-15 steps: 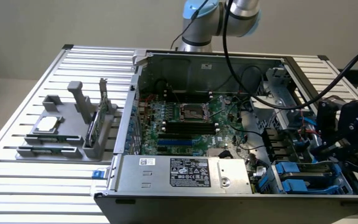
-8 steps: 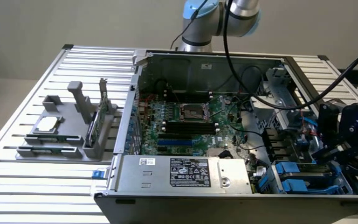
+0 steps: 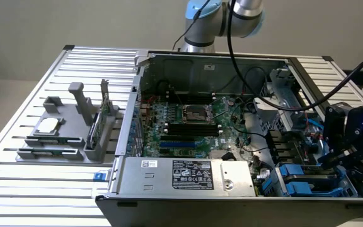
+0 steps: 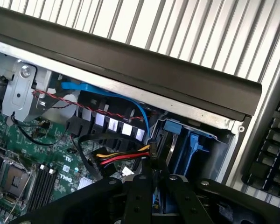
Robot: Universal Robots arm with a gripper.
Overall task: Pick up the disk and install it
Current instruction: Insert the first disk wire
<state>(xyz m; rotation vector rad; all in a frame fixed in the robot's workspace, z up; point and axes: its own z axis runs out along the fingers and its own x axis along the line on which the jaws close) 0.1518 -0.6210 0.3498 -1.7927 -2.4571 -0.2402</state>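
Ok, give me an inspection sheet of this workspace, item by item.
Surface: slatted metal table bearing an open computer case.
Job's things: disk, blue rails in the case's drive bay; body unclear.
Clutter: grey fixture holding a CPU chip and a green card.
Grippers: gripper over the drive bay.
Cables: black cable off the arm; red-yellow wires inside the case.
Surroundings: plain pale backdrop.

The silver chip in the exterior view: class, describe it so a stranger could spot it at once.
Find the open computer case on the slatted table; on the exterior view's left of it stands a grey holder. The chip lies flat on that holder, small, square and silver, unlike the green card standing on edge beside it.
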